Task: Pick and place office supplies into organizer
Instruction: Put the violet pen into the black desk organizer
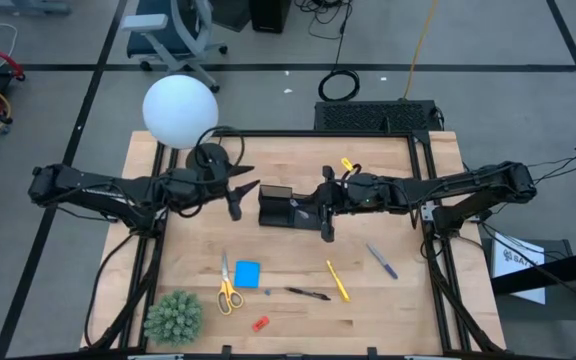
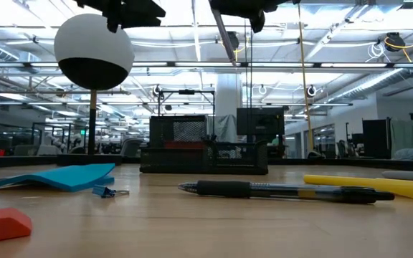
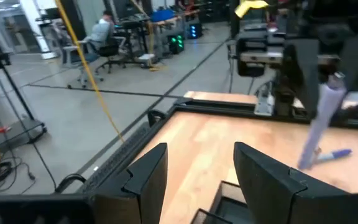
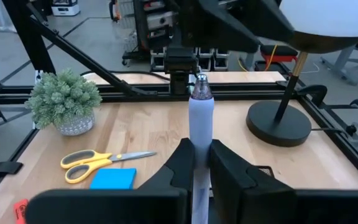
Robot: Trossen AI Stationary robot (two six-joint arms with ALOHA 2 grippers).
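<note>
One pen pinched above the organizer, and several ways to miss

One pale purple pen (image 4: pixel 200 124) stands clamped between the fingers of the right gripper (image 1: pixel 327 213), which hangs just off the 3 o'clock end of the black organizer (image 1: pixel 276 205) near the table's middle. The pen hangs slanted in the low view, its tip high above the compartments, so dropping it from here could bounce it off a rim or tip it over the low tray wall. A grip so near one end also lets the pen swing if the arm moves sharply.

The left gripper (image 1: pixel 235 200) waits with its fingers spread and empty at the organizer's 9 o'clock side, close enough that the two arms could clip each other over the box. The lamp (image 1: pixel 180 112) at 10 o'clock crowds that side too.

Remaining supplies lie toward 6 o'clock: scissors (image 1: pixel 226 287), a blue note pad (image 1: pixel 247 274), a black pen (image 1: pixel 309 294), a yellow pen (image 1: pixel 337 280), a bluish pen (image 1: pixel 382 261) and a red piece (image 1: pixel 259 323). The scissors lie just beside the pad, so grabbing one may drag the other
</note>
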